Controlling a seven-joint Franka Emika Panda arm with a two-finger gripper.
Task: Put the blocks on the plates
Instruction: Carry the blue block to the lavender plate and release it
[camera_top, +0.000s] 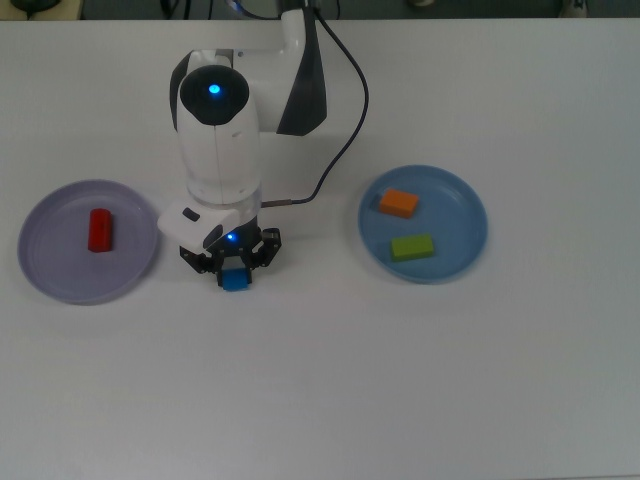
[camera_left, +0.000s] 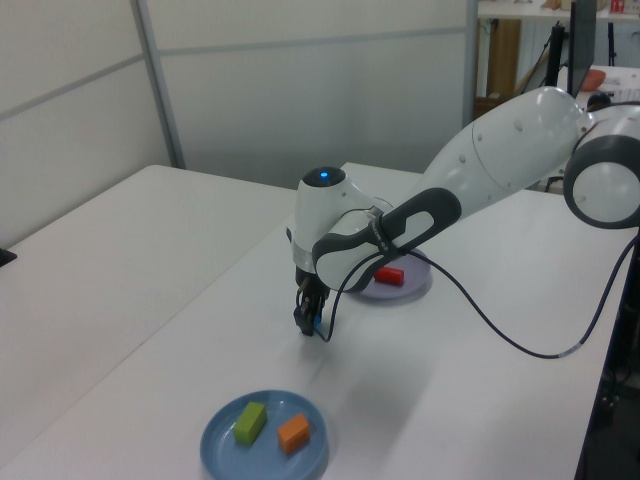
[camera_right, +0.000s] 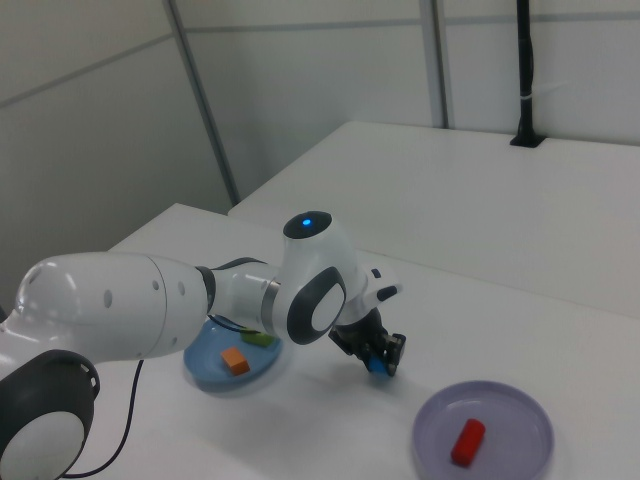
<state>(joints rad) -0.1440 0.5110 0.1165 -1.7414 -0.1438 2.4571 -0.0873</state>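
In the top view the arm's black jaws show in front of its white body, and only part of the blue block (camera_top: 235, 280) peeks out beneath. In the left view that block is a mere sliver between the jaws. In the right view the arm hides the far side of the blue plate (camera_right: 210, 375) and most of the lime-green block (camera_right: 262, 341).

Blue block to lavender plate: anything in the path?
Nothing visible. The blue block sits at the hand, with bare white table between it and the lavender plate on the top view's left. Only the red block lies on that plate.
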